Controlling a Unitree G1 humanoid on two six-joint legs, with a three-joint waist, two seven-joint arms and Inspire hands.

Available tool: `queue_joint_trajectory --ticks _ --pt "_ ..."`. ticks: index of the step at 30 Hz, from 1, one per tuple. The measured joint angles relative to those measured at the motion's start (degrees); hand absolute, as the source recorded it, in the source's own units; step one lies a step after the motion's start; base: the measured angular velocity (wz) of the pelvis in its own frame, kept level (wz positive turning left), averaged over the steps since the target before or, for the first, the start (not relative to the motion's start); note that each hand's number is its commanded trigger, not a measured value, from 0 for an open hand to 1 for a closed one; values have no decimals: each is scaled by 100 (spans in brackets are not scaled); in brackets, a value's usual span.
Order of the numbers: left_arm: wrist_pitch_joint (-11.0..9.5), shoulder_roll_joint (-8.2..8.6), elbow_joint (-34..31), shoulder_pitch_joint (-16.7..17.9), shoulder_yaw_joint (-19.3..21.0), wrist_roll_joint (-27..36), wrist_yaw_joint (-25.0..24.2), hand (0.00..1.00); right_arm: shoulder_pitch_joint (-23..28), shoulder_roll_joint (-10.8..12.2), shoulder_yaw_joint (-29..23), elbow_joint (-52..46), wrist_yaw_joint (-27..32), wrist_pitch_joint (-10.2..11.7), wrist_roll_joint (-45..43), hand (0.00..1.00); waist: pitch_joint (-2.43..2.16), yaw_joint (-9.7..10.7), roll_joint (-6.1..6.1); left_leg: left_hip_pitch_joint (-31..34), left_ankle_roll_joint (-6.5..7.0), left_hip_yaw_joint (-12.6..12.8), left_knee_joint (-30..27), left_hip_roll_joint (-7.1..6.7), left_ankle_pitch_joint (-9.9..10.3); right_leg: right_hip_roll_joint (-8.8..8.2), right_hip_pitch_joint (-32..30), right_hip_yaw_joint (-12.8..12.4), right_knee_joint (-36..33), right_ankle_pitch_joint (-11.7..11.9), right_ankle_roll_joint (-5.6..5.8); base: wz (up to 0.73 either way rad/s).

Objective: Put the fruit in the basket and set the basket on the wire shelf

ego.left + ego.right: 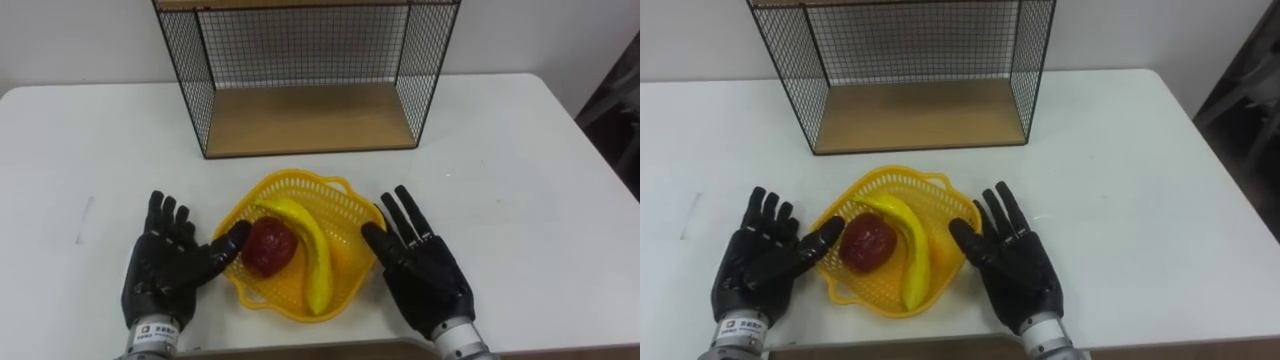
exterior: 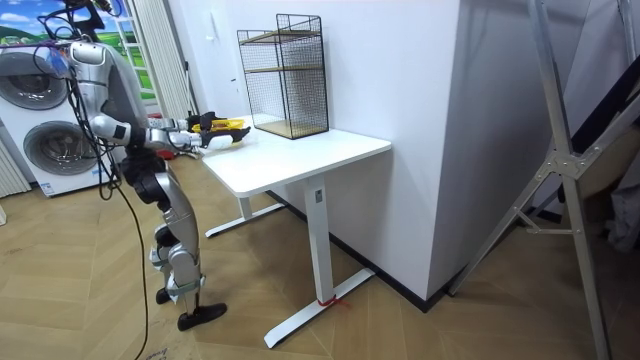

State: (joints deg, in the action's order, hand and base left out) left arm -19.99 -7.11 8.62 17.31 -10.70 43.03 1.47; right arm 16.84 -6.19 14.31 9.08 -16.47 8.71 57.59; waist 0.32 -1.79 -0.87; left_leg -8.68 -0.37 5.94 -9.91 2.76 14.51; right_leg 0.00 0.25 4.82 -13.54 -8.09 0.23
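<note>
The white table (image 1: pixel 520 150) takes up most of the eye views. In the room view the robot stands at its end on the room view's left, both arms stretched forward over the top, with a washing machine (image 2: pixel 40 120) behind it.

At the far side of the table stands the wire shelf (image 1: pixel 310 118), black mesh on its sides and back, with a wooden bottom board and its open front facing the robot. The room view shows a second wooden board higher up.

The yellow basket (image 1: pixel 340 205) sits on the table near the robot, in front of the shelf's open side and apart from it. It lies between the two hands.

The left hand (image 1: pixel 165 270) lies flat at the basket's left, fingers straight and spread and holding nothing. Its thumb reaches right to the basket's left rim, close to the red fruit. The right hand (image 1: pixel 425 275) lies the same way at the basket's right, fingers straight and pointing far. Its thumb is at the right rim. Neither hand is curled round the basket.

Both fruits are inside the basket. The banana (image 1: pixel 312 250) runs from the far left of the basket towards the near rim, curving along the right of the red fruit (image 1: pixel 270 247), which touches it on the left.

A pale band on the left wrist carries small print that cannot be made out.
</note>
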Motion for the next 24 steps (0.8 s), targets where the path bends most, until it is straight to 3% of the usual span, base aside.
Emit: queue_joint_trajectory --ticks 2,10,17,24 --pt "-1 -9 -26 5 -15 -3 0 0 0 -22 20 0 2 0 -410 0 20 1 36 0 0 0 -1 0 0 3 1 -6 2 0 0 0" --pt "-2 -63 -75 3 -119 -307 9 0 -25 3 78 -103 148 1 -1700 0 17 14 47 37 1 0 -6 -8 0 -4 -30 -9 2 1 1 0" --pt "-3 -48 -146 -48 -427 -335 9 0 -436 -11 330 -107 660 10 -2636 0 25 69 45 129 10 -18 -39 -6 -8 -6 -105 -2 -15 2 -1 0" --pt "71 -65 -149 -164 -651 -332 11 0 -561 -13 480 -106 1042 47 -2867 0 36 140 98 162 11 -17 -93 -12 -7 -18 -104 6 -9 1 1 0"
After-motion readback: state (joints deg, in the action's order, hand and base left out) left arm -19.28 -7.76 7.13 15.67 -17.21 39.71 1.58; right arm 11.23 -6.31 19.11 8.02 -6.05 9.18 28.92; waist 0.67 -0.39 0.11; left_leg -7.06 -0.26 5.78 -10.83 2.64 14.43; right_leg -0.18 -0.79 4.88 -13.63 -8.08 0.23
